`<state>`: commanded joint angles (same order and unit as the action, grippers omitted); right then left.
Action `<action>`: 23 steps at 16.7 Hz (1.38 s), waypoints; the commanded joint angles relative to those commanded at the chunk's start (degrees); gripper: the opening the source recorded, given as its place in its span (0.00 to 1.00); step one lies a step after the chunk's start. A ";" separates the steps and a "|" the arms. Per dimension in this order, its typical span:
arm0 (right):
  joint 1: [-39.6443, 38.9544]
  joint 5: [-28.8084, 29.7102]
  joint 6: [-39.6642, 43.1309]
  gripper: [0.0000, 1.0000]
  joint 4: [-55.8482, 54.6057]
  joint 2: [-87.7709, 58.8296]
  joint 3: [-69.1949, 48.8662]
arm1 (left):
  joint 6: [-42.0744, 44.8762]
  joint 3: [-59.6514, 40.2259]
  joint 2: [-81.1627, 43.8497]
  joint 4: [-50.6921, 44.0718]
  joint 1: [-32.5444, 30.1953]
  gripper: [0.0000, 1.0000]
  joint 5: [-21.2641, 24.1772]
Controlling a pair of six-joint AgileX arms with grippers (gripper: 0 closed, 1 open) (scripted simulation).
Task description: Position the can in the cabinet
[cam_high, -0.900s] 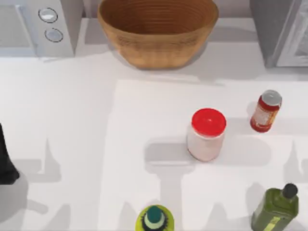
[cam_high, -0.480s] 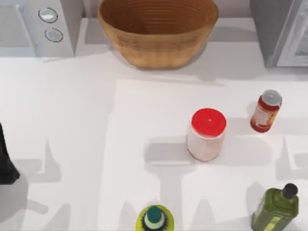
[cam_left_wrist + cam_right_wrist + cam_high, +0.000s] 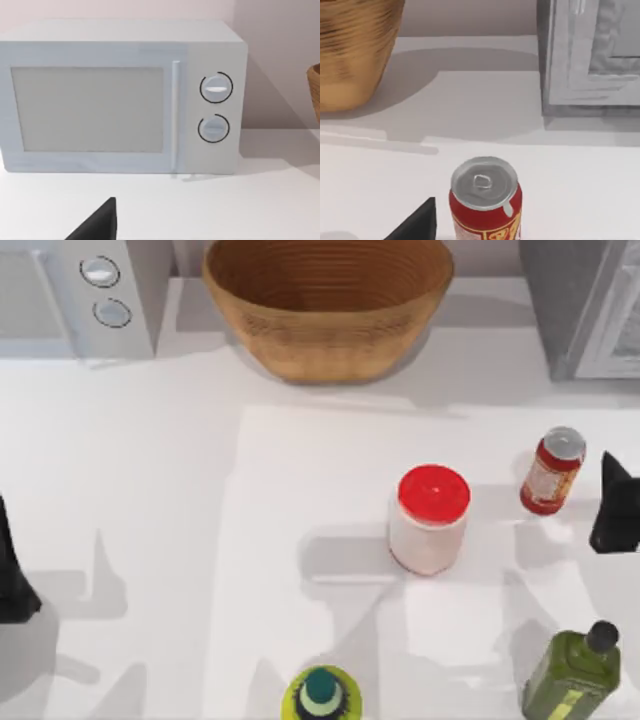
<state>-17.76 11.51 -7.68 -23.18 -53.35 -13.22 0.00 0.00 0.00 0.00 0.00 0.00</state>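
Observation:
The can [image 3: 552, 472], red with a silver top and a pale label, stands upright on the table's right side, well in front of the cabinet. The grey cabinet [image 3: 580, 302] with its paler framed door fills the back right corner. My right gripper [image 3: 612, 508] hovers just right of the can, apart from it and open. In the right wrist view the can [image 3: 485, 200] stands close ahead, one dark finger [image 3: 418, 223] beside it and the cabinet [image 3: 590, 55] behind. My left gripper [image 3: 12, 580] is parked open at the table's left edge.
A white jar with a red lid [image 3: 430, 520] stands left of the can. A wicker basket [image 3: 328, 302] sits at the back middle, a white microwave [image 3: 80, 295] at the back left. An olive bottle [image 3: 575, 672] and a green-capped bottle [image 3: 320, 695] stand near the front edge.
My right gripper has come into the top view from the right edge and now sits beside the can. The can and the left arm have not moved.

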 joint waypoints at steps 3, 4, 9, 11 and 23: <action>-3.18 4.62 -3.07 1.00 -6.97 -18.27 -4.19 | 0.00 0.00 0.00 0.00 0.00 1.00 0.00; -3.93 6.09 -3.96 1.00 -8.95 -23.21 -5.37 | 0.00 0.00 0.00 0.00 0.00 1.00 0.00; -7.42 11.75 -6.78 1.00 -16.02 -39.22 -9.28 | 0.00 0.00 0.00 0.00 0.00 1.00 0.00; -8.64 12.66 -7.06 1.00 -17.17 -41.54 -9.78 | 0.00 0.00 0.00 0.00 0.00 1.00 0.00; -3.23 8.41 -4.18 1.00 -19.41 -49.69 -16.66 | 0.00 0.00 0.00 0.00 0.00 1.00 0.00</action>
<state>-20.99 19.92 -11.85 -42.58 -103.04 -29.88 0.00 0.00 0.00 0.00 0.00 0.00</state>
